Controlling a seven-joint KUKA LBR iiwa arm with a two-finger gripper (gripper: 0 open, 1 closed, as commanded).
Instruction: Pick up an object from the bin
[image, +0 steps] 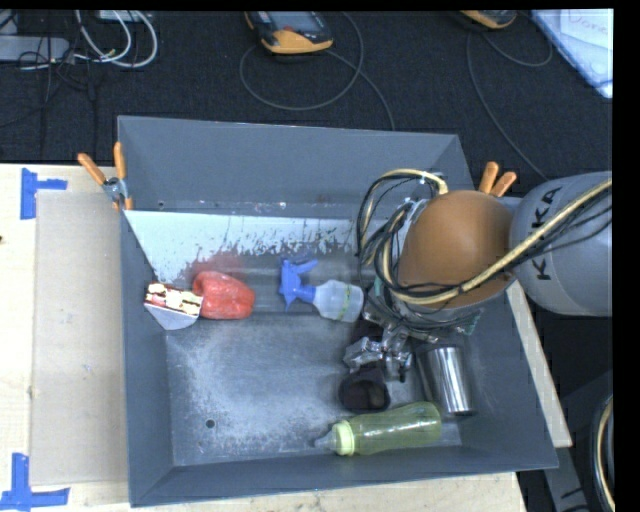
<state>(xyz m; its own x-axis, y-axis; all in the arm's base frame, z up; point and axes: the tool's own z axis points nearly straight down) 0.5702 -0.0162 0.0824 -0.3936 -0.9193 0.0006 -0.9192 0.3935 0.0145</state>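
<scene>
- Dark floor (200, 90) lies behind and to the right of the grey bin (300, 165).
- Gripper (383, 357) sits toward 4 o'clock in the bin, below the arm's orange cover (450, 245). I cannot tell whether its jaws are spread or pressed together.
- Black lump (365, 394) lies just at the gripper's 7 o'clock, touching it or nearly so.
- Silver can (448, 380) lies just beside it at 4 o'clock.
- Green bottle (392, 430) lies along the 6 o'clock wall.
- Spray bottle (322, 296) is near at 10 o'clock.
- Red lump (225, 297) and small box (170, 299) touch each other, well apart at 9 o'clock.
</scene>
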